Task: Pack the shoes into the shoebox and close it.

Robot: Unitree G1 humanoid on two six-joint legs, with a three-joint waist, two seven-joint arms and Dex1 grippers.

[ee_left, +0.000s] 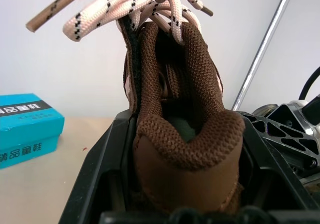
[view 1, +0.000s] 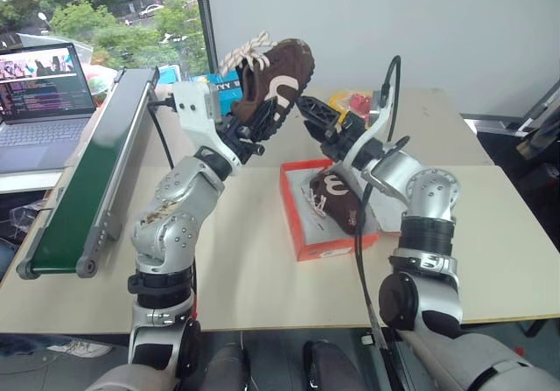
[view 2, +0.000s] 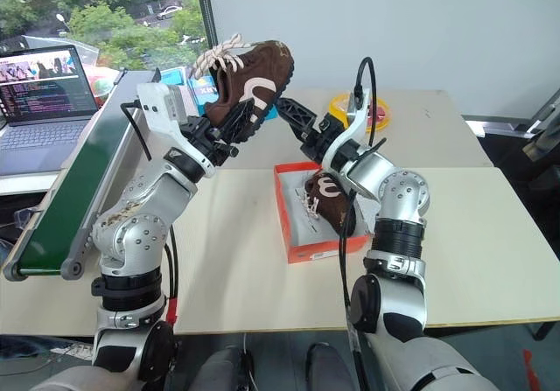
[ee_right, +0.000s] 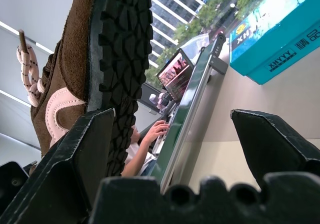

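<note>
The left gripper (view 1: 249, 133) is closed on the heel of one of the brown shoes (view 1: 273, 83) and holds it raised, above the table (view 1: 236, 268) and up-left of the shoebox (view 1: 308, 240). In the left wrist view the two black fingers (ee_left: 97, 174) press against both sides of the padded heel collar, and the pale beige laces (ee_left: 125, 6) hang loose above the tongue. The held shoe is tilted, toe upward and away from the robot, with the white curved side mark facing the head camera.

The right gripper (view 1: 315, 115) stands wide, jaws fully spread, holding nothing. It sits just beside the raised shoe, on the sole side, above the far edge of the shoebox. In the right wrist view the black lugged sole (ee_right: 122, 48) lies next to one finger (ee_right: 82, 154); whether it touches cannot be told. The other finger (ee_right: 272, 144) is well clear.

The shoebox is an orange-red tray, white inside, lying open on the table below both grippers. The second shoe (view 1: 337, 200) lies inside it, partly hidden by the right forearm.

Beyond the shoebox, at the far side of the table, a blue box (ee_left: 27, 126) with white lettering rests on the surface. To the left of the shoebox, well apart, a green conveyor belt (view 1: 96, 172) runs along the table edge. Farther left of that, an open laptop (view 1: 44, 102) stands on a separate desk. In the right wrist view a person's hand (ee_right: 156, 130) rests at the laptop.
</note>
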